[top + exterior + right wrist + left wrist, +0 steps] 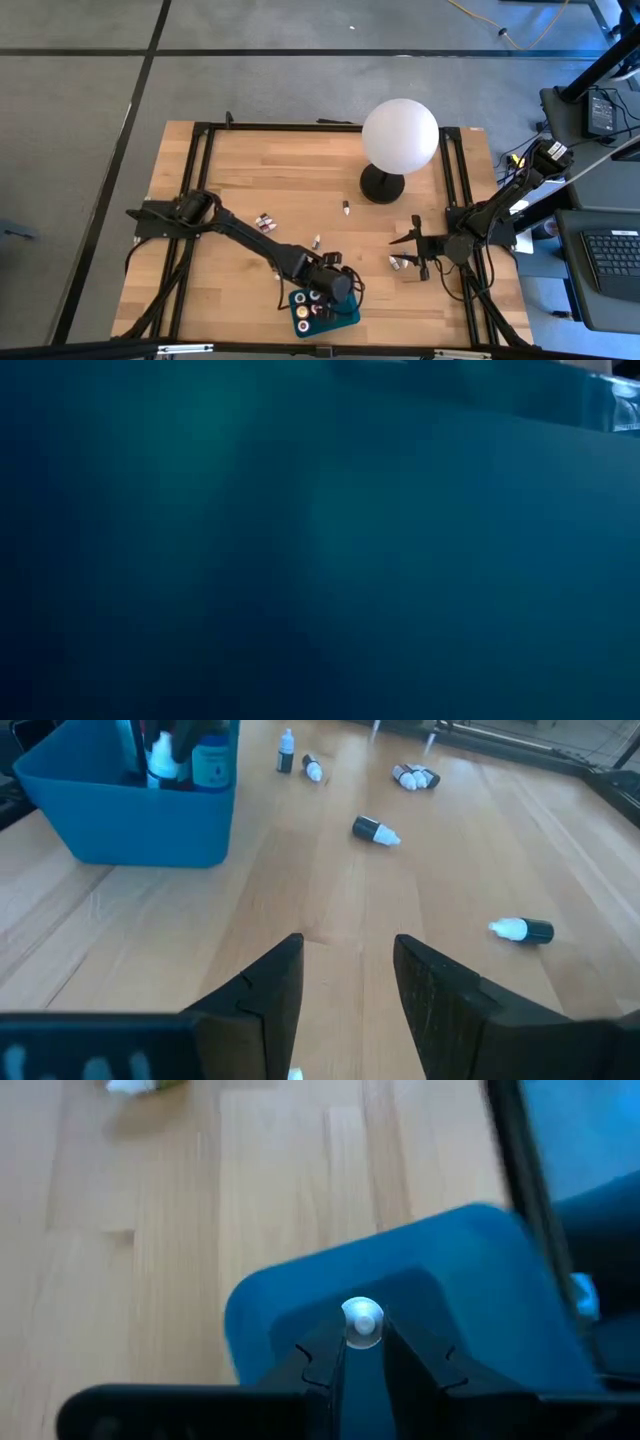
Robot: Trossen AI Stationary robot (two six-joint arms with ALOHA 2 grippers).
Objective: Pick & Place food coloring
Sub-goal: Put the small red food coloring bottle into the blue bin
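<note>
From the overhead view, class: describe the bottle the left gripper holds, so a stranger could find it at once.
Start at the teal tray at the table's near edge. The left gripper hangs over it, shut on a small bottle with a white cap. Unlike the bottles lying loose on the wood, such as one near the right gripper, it is the only one pinched between fingers.

A flat teal-blue surface (300, 560) fills nearly the whole low view, darker toward the bottom and slightly lighter near the top left. It is probably the wall of something standing right against the camera. At the top right corner a pale, blurred sliver (625, 400) shows past its slanting edge.
</note>
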